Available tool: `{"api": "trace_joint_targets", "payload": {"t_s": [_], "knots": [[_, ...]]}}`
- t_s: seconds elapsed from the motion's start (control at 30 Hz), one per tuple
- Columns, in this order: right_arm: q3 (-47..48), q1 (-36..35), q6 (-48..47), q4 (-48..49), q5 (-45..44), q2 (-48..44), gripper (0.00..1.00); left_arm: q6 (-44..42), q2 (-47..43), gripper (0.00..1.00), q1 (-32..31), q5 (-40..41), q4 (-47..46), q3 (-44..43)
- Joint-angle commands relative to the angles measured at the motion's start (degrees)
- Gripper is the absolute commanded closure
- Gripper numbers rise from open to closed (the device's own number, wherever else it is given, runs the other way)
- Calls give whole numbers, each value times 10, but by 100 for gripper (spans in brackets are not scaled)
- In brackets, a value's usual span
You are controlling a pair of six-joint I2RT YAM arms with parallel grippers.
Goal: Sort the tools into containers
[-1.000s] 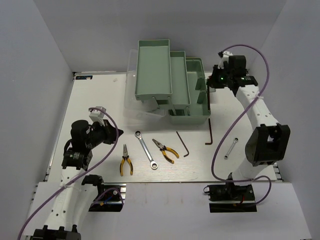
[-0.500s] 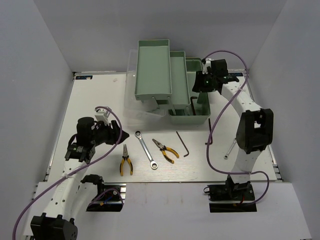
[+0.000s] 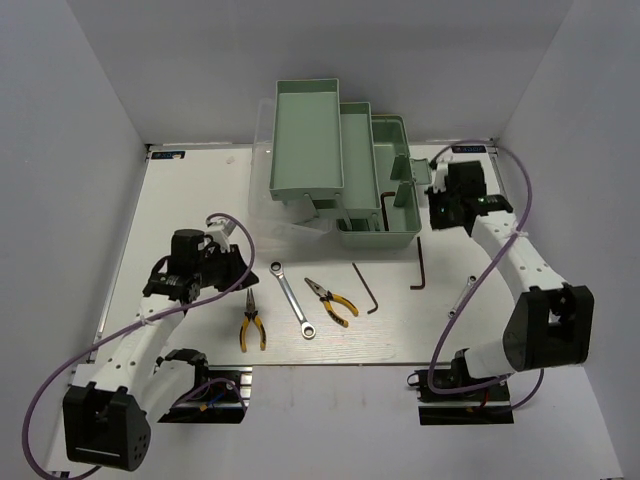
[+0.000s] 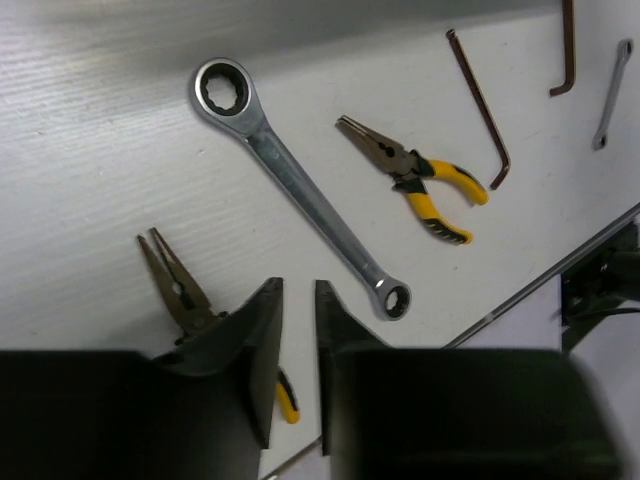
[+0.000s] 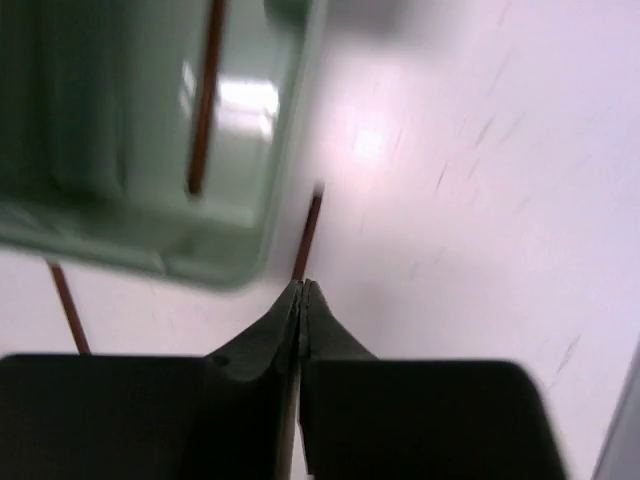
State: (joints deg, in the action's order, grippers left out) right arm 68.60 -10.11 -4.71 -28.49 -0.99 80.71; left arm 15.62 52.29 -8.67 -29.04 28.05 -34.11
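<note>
Just beside pliers (image 4: 172,280), left hand (image 4: 298,292) barely parted, empty; right hand (image 5: 302,286) shut, empty.

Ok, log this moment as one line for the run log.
phase: sorting | left tool: slightly open, empty, by left pliers | right tool: shut, empty, beside toolbox | boxed: one hex key

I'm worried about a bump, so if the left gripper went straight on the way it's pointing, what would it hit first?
Probably the long silver wrench, whose shaft crosses ahead of the left gripper. The nearer yellow-handled pliers lie to one side. Depth is unclear, so bare table could come first.
</note>
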Motion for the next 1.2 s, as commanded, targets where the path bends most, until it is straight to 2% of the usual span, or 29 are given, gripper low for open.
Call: {"api": "trace_joint_targets", "payload": {"t_s": [0.0,0.03,0.1,0.2,0.33,0.6,0.77,1.0,1.17], "knots": [[-81,0,-24,-55,4,11,84,-2,-9,67,-11,0,2,-11],[-93,0,-20,-53,25,15,76,-2,-9,61,-11,0,2,-11],[-103,-1,-13,-52,40,30,68,-2,-14,51,-11,0,2,-11],[-122,-2,4,-21,54,59,64,-2,-19,44,-16,0,2,-11],[-142,0,30,26,50,94,60,-2,-19,43,-16,0,2,-11],[-174,-2,43,70,21,137,62,-2,-25,43,-21,6,2,-11],[-196,-1,70,84,-18,129,65,-2,-44,43,-21,-1,-8,-11],[-247,0,90,122,0,71,65,-2,-64,43,-32,-8,-3,-11],[-247,5,89,108,-3,99,65,-2,-64,43,-37,-8,-3,-28]]}}
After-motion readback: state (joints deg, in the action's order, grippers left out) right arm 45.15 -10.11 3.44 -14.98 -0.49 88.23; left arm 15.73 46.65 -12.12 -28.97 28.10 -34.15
